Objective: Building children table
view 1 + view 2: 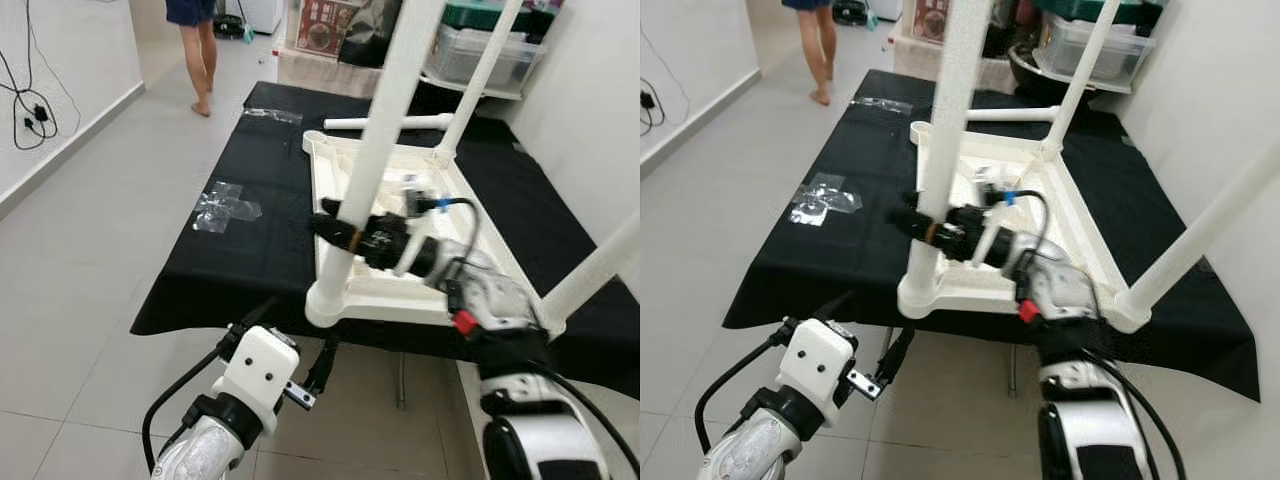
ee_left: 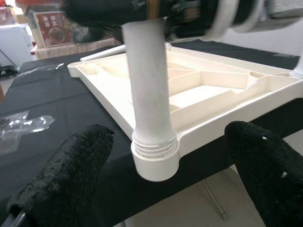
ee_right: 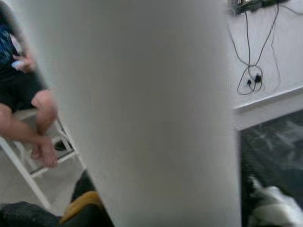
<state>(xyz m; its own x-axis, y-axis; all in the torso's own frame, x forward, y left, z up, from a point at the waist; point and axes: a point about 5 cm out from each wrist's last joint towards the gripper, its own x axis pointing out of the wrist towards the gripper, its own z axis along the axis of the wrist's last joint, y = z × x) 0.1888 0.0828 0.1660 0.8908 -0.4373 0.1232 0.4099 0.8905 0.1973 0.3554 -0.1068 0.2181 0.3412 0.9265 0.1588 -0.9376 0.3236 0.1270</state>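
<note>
Closest to the camera is the left gripper (image 1: 290,365), low down in front of the table edge. Its two black fingers (image 2: 71,175) are spread wide apart with nothing between them. They point at the bottom of the near leg (image 1: 375,150) but do not touch it.

That leg stands up in a round socket at the near corner of the white tabletop (image 1: 400,290), which lies upside down on the black cloth (image 1: 250,240). The right gripper (image 1: 335,228) is closed around this leg, a little above the socket. In the right wrist view the leg (image 3: 142,109) is so close that it is a big white blur.

Three legs stand up on the tabletop: the near one, a far one (image 1: 480,80) and one on the right (image 1: 595,270). All three are cut off at their tops. A fourth leg (image 1: 385,122) lies flat on the cloth just behind the tabletop.

Two bits of clear plastic wrap lie on the cloth, one on the left (image 1: 228,208) and one at the far end (image 1: 270,115).

A person's bare legs (image 1: 200,60) are on the floor far back, cut off above. Another person (image 3: 28,104) sits on a white chair, blurred.
</note>
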